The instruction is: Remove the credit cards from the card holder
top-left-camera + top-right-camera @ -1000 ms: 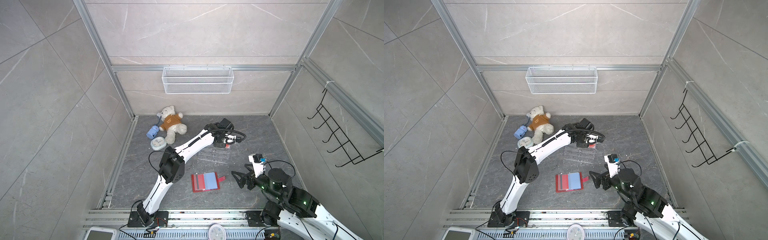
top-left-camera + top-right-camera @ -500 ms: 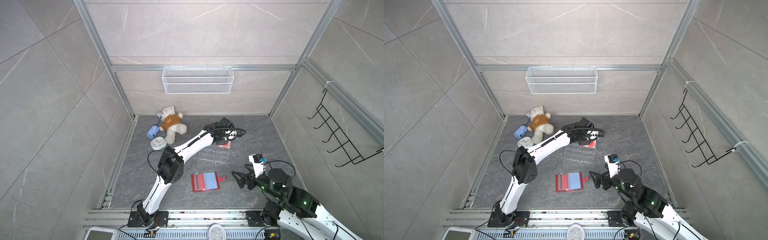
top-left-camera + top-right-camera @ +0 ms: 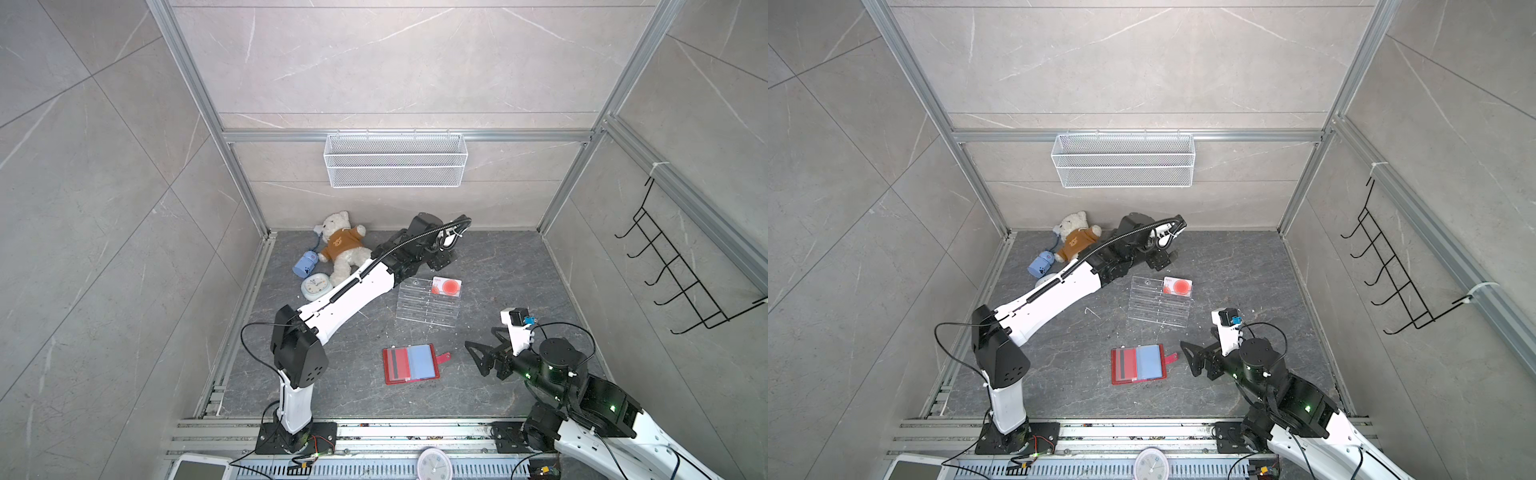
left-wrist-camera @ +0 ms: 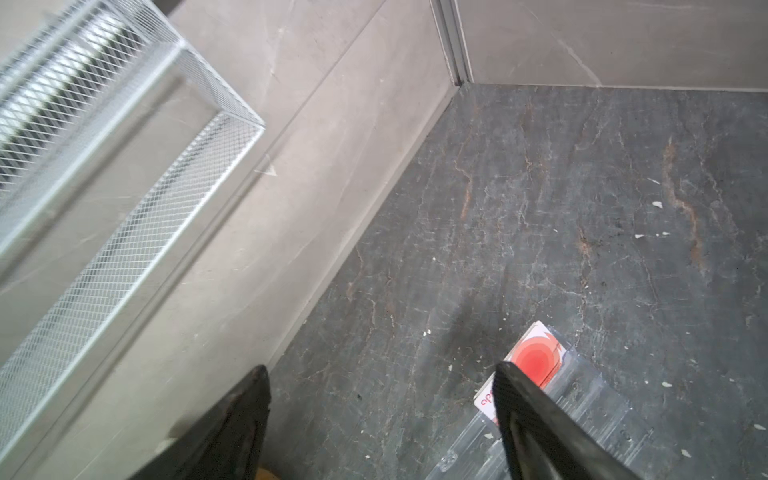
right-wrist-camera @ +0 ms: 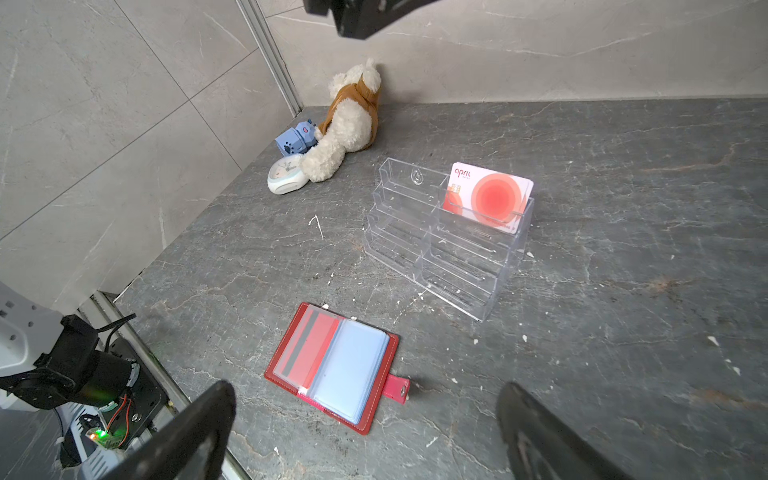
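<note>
The red card holder (image 3: 411, 363) (image 3: 1138, 363) lies open on the floor, blue sleeves up. A red card with a grey stripe (image 5: 309, 347) shows in its left sleeve. One white credit card with a red-orange circle (image 3: 448, 286) (image 5: 488, 197) stands in the top right pocket of the clear acrylic rack (image 3: 424, 305). My left gripper (image 3: 441, 261) (image 4: 382, 368) is open and empty just behind the rack, the card (image 4: 536, 361) beside one finger. My right gripper (image 3: 478, 358) (image 5: 365, 388) is open and empty, low, right of the card holder (image 5: 332, 365).
A teddy bear (image 3: 343, 247), a blue toy (image 3: 304, 265) and a white clock (image 3: 315, 286) sit at the back left. A wire basket (image 3: 395, 160) hangs on the back wall, and black hooks (image 3: 681, 278) on the right wall.
The left gripper has opened and let go of the credit card, which now stands in the rack. The gripper has drawn back toward the rear wall. The right arm has not moved.
</note>
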